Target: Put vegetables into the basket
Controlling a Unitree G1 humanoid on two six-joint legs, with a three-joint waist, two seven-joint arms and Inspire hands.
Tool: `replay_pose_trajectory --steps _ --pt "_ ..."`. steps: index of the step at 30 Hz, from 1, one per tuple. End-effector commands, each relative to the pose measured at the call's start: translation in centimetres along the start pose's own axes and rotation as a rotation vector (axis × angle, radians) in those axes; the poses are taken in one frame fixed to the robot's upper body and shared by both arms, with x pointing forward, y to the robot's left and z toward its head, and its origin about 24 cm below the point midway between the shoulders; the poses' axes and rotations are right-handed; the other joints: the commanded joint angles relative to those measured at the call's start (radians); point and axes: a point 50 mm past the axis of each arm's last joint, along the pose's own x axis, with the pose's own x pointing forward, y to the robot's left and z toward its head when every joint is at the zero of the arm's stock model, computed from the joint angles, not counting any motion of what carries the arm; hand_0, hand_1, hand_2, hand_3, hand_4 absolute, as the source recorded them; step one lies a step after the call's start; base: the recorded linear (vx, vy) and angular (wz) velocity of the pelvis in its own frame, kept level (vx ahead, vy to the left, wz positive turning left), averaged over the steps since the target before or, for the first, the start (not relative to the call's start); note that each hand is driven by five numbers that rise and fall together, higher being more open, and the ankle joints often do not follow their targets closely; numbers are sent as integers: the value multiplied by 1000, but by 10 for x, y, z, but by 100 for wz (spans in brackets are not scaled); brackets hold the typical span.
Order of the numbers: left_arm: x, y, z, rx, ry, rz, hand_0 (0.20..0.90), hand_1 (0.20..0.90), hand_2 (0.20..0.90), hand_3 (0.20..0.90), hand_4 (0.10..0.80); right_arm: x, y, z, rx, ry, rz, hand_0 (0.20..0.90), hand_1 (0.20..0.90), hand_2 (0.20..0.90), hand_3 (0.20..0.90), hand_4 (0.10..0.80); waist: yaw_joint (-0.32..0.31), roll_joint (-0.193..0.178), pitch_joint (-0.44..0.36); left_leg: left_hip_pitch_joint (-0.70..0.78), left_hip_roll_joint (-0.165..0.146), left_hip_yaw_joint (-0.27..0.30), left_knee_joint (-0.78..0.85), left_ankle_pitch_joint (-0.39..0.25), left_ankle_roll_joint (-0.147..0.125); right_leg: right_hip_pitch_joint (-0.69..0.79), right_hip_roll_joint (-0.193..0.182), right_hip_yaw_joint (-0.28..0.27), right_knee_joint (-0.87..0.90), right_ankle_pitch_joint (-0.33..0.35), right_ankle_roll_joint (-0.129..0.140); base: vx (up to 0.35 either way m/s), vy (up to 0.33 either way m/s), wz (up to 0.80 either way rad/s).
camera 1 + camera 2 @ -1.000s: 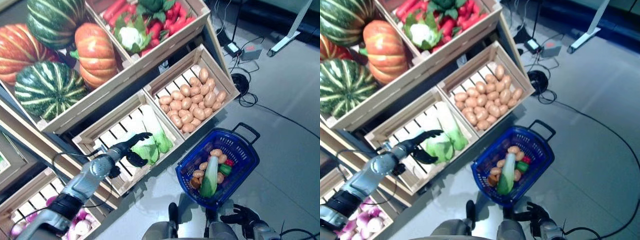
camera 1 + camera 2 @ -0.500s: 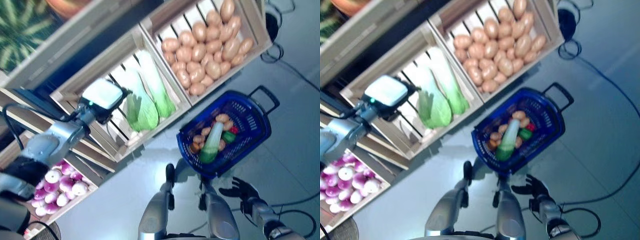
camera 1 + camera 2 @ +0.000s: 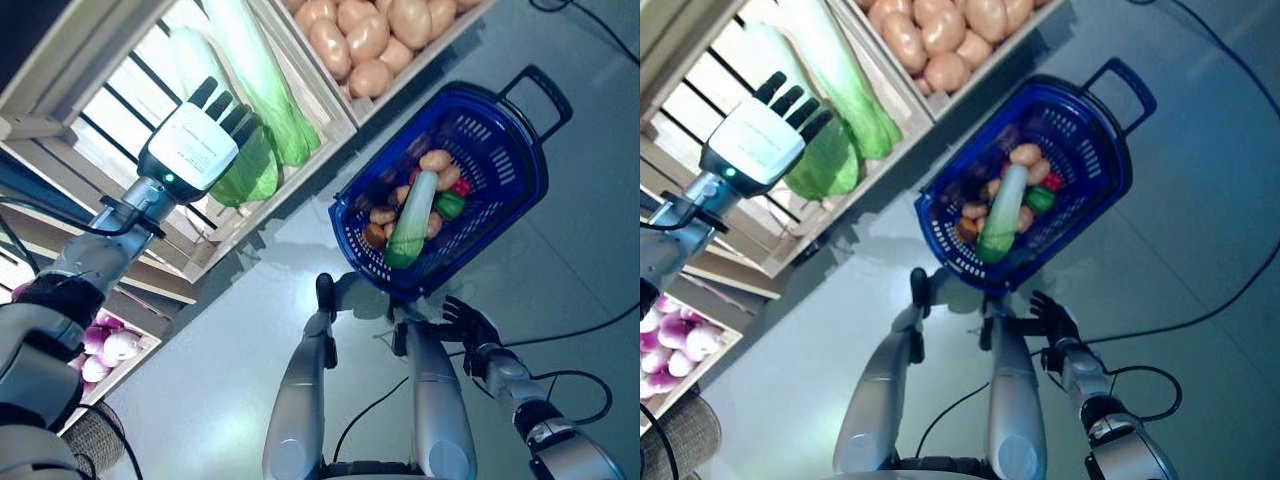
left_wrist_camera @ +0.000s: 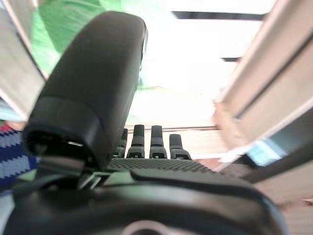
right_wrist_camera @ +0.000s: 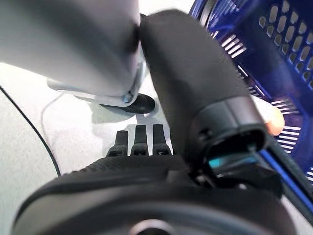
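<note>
The blue basket (image 3: 497, 165) stands on the floor beside the wooden stand. It holds a long pale green vegetable (image 3: 411, 214), several potatoes, a green pepper and something red. My left hand (image 3: 192, 148) reaches into the lower crate with its fingers straight, right over a leafy green vegetable (image 3: 252, 172). Its wrist view shows straight fingers (image 4: 146, 142) with the green leaf (image 4: 58, 29) past them. My right hand (image 3: 462, 322) is low beside the basket's near rim, fingers straight. The basket's wall (image 5: 274, 63) shows in the right wrist view.
The wooden stand's crate edge (image 3: 205, 240) runs beside the basket, with a lower shelf further left. A woven round object (image 3: 90, 440) sits on the floor at the lower left. Grey floor lies to the right of the basket.
The camera has tilted down, so the whole picture has shifted. My left hand has gone deeper into the crate, over the leafy green. My right hand stays by the basket.
</note>
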Motion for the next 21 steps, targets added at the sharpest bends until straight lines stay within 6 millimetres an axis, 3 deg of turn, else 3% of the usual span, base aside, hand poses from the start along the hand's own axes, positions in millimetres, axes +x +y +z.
replay_pose_trajectory --steps 1,14,21 --pt "21 40 -56 145 183 172 900 900 900 900 800 -10 -17 -12 -4 26 -62 900 900 900 900 800 -13 -3 -3 -95 13 18 86 -40 -18 1 23 38 -54 31 23 18 31 -1" --pt "24 47 -58 166 122 49 900 900 900 900 800 -15 -27 -3 52 -48 -94 900 900 900 900 800 -16 12 -3 -169 -2 6 125 -56 -17 -73 21 53 -26 31 26 12 13 -1" --pt "24 41 -65 169 146 -90 900 900 900 900 800 -14 -27 3 77 -73 -107 900 900 900 900 800 -13 10 -3 -181 -5 4 124 -54 -18 -82 20 46 -39 41 31 0 0 0"
